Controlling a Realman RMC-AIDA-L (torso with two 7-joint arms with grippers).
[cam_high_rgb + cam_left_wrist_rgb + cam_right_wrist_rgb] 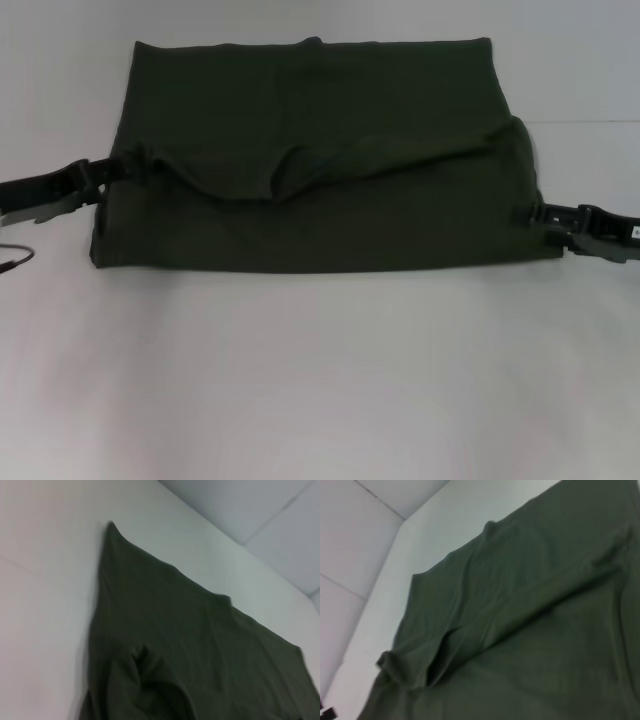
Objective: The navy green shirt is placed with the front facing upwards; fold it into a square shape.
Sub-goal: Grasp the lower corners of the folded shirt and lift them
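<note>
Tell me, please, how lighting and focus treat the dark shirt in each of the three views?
Head view: even, soft light; the navy green shirt reads very dark, its folds barely separated, with a faint shadow along its near edge on the white table. Left wrist view: soft focus, fabric edges smeared. Right wrist view: also soft, though the creases catch more shading. No glare anywhere. The left gripper and right gripper sit at the shirt's sides.

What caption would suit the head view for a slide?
Partly folded navy green shirt on a white table, with the left end effector and right end effector at its side edges.
</note>
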